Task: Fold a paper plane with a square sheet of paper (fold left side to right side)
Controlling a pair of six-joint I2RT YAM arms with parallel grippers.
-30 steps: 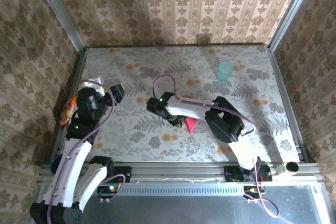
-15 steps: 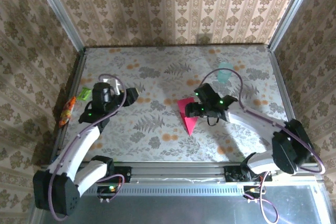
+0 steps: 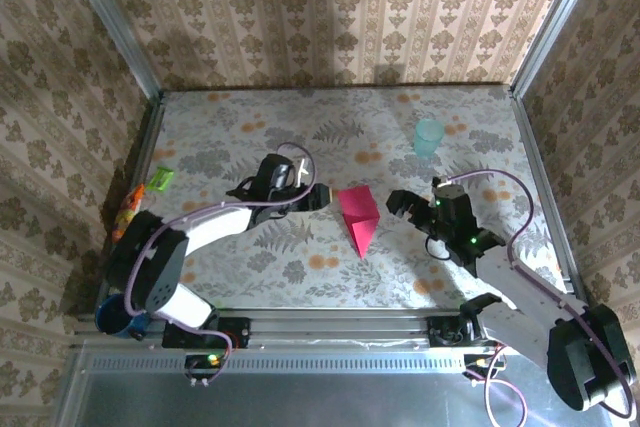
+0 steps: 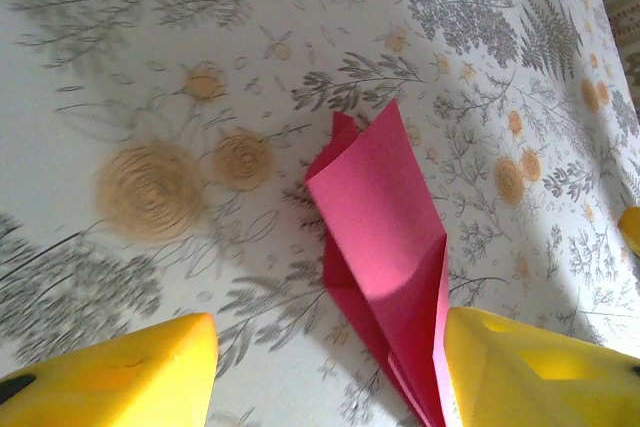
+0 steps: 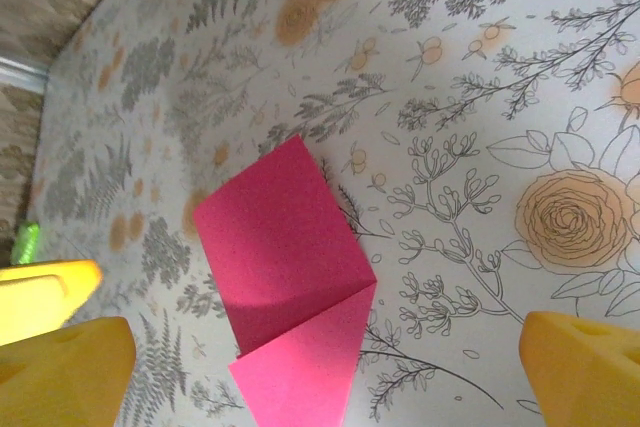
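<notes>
The magenta-red sheet of paper (image 3: pixel 357 215) lies folded into a pointed kite shape at mid-table, tip toward the arms. My left gripper (image 3: pixel 320 196) sits just left of it, open. In the left wrist view the paper (image 4: pixel 385 212) has a raised flap that runs down between the yellow fingers (image 4: pixel 115 377), close against the right one, with my left gripper (image 4: pixel 330 382) not clamped on it. My right gripper (image 3: pixel 399 203) stands open just right of the paper. From the right wrist the paper (image 5: pixel 285 247) lies loosely folded ahead of my right gripper (image 5: pixel 325 377), untouched.
A pale teal cup (image 3: pixel 428 136) stands at the back right. A green packet (image 3: pixel 160 179) and an orange packet (image 3: pixel 127 210) lie by the left wall. A metal frame borders the floral table (image 3: pixel 250 127).
My left arm has swung in from the far left to the paper's left edge. My right gripper has let go of the paper, drawn back to the right and opened wide.
</notes>
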